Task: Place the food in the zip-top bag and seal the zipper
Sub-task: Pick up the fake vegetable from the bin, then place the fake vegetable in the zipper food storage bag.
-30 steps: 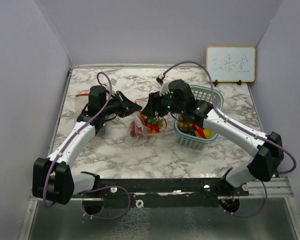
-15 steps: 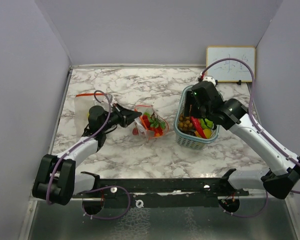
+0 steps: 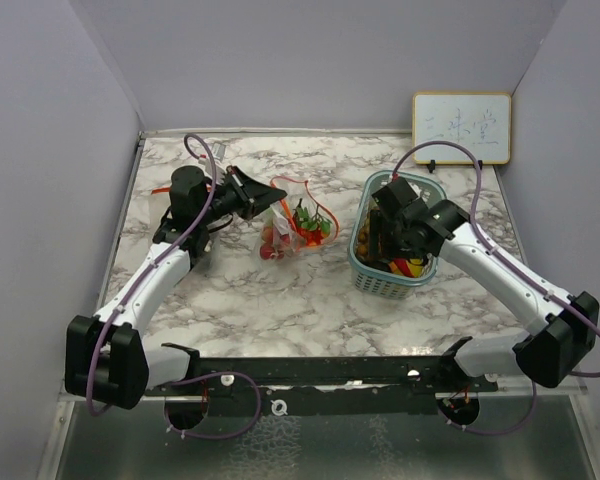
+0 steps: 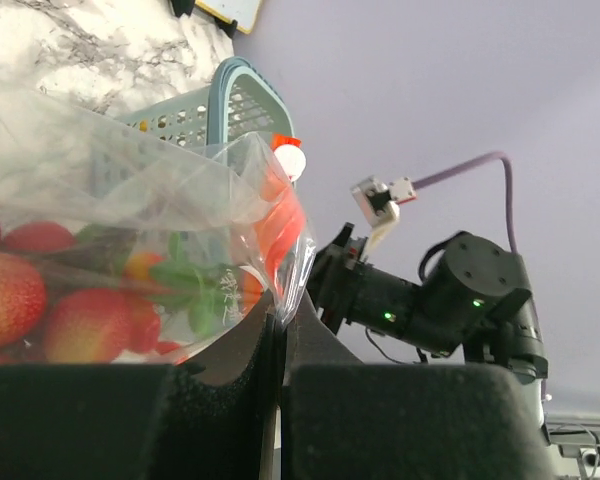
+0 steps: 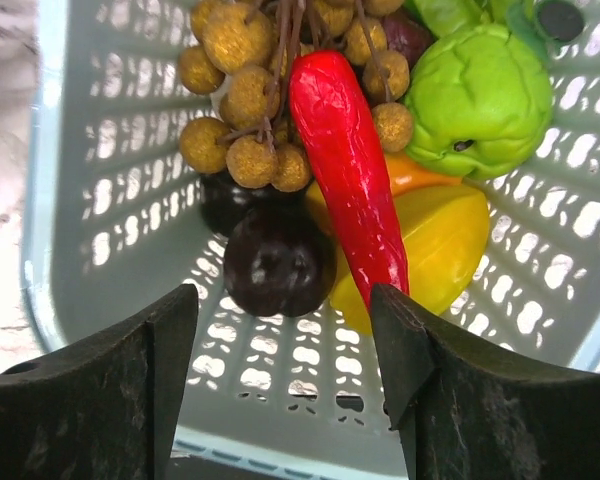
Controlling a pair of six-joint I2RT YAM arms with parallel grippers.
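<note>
The bag [image 3: 298,225] is sat on the table [image 3: 230,300] left of the middle, and one edge of it is pinched flat in the left gripper [image 4: 278,320], jaws fully closed on the plastic. Presumably that edge is lifted so the mouth faces right toward the basket [image 5: 100,180] and can be loaded. Strawberries [image 4: 15,300] and some green bits are already seen inside. The right gripper [image 5: 280,300] is spread wide with nothing held, hung just over the basket, probably being lined up on the red chili [image 5: 345,190] that's lying on top of the yellow pepper [image 5: 440,240]. Brown grapes [image 5: 245,110], a green vegetable [image 5: 480,95] and a dark fruit [image 5: 275,262] are waiting there too. The mouth gapes well open, the orange zipper [image 4: 280,225] is plainly made out as a loop around it, and whatever's under the basket pile is hidden.
</note>
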